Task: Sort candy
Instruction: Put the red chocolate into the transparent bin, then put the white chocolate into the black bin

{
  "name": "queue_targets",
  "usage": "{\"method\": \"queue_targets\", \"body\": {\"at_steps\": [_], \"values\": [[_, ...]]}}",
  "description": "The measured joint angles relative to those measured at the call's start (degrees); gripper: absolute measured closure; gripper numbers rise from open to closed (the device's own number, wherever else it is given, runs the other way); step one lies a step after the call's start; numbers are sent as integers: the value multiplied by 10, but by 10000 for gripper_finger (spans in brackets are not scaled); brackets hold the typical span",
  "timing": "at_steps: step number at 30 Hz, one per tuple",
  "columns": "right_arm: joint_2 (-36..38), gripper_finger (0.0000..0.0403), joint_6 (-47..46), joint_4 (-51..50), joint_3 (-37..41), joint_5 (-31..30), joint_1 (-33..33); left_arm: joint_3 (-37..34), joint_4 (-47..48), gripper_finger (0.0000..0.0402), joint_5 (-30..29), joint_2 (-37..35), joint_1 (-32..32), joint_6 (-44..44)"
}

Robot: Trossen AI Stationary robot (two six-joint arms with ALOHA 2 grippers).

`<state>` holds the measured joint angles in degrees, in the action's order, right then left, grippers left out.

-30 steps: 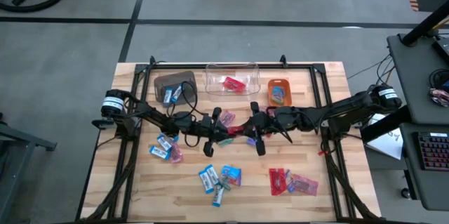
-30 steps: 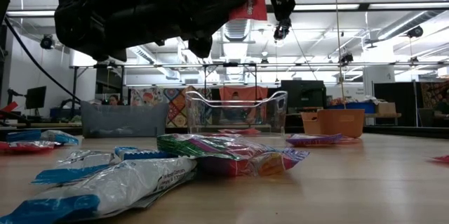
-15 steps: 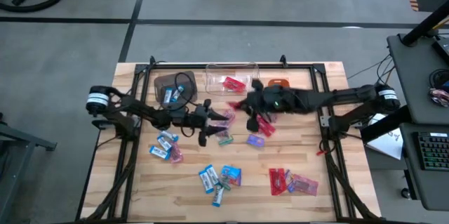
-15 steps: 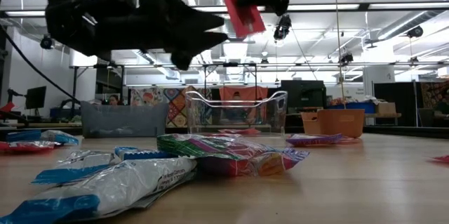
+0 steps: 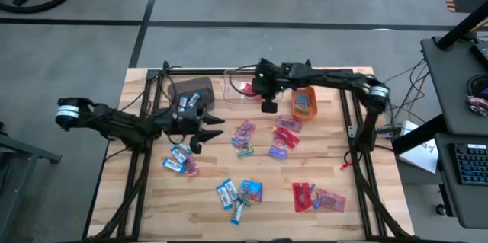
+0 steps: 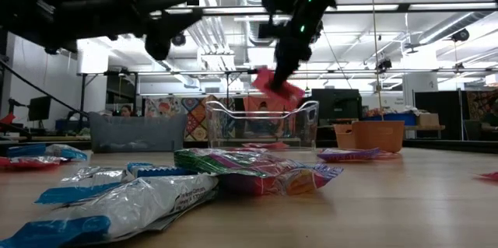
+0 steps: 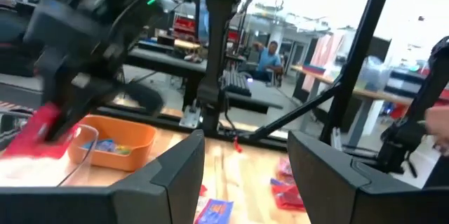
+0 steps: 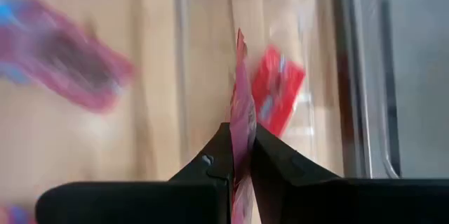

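My right gripper (image 5: 264,95) reaches to the far middle of the table and is shut on a red candy (image 6: 275,88). It holds the candy over the clear bin (image 6: 261,124). Another red candy (image 8: 278,100) lies inside that bin. My left gripper (image 5: 207,126) hovers open left of centre with nothing between its fingers (image 7: 177,176). It is near the brown bin (image 5: 189,94). Loose candy lies flat on the table: pink ones (image 5: 244,132), red ones (image 5: 287,129) and blue ones (image 5: 238,192). My right gripper pinches the red candy's upper edge (image 8: 242,138) between its two fingers, which come from above and point down. The wrapper stands edge-on between the fingers. The candy hangs tilted below them, lifted clear above the clear bin's rim.
The orange bin (image 5: 303,101) right of the clear one holds a blue candy. The brown bin holds blue candy too. More blue candy (image 5: 177,159) lies at the left and red candy (image 5: 309,195) at the near right. Black frame rails run along both table sides.
My right gripper has carried the red candy from the table's middle toward the far edge, over the clear bin, and tipped to point down. My left gripper has opened and drawn back toward the table's left edge and the brown bin.
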<state>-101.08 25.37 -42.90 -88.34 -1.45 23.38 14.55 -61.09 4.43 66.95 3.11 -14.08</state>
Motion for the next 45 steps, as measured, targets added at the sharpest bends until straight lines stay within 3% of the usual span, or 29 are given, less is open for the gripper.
{"method": "queue_targets", "body": {"at_steps": [5,11,20,28,36,41,45], "values": [[-72,376,28,-70,-62,0,24,-23,14,214,0,-46,0,-1],[-116,370,32,-85,-99,2,32,-29,30,214,-6,-50,0,-1],[-123,300,19,-83,-120,-8,32,-31,42,214,-19,-34,0,0],[-47,259,-51,-95,-131,-13,27,-31,63,220,-54,-15,-2,-11],[48,251,-113,-107,-118,92,-22,-13,116,229,-54,7,-26,-25],[90,258,-162,-112,-99,110,-75,27,234,229,-54,19,-41,-42],[124,264,-184,-118,-60,111,-118,81,404,229,-55,22,-55,-67]]}}
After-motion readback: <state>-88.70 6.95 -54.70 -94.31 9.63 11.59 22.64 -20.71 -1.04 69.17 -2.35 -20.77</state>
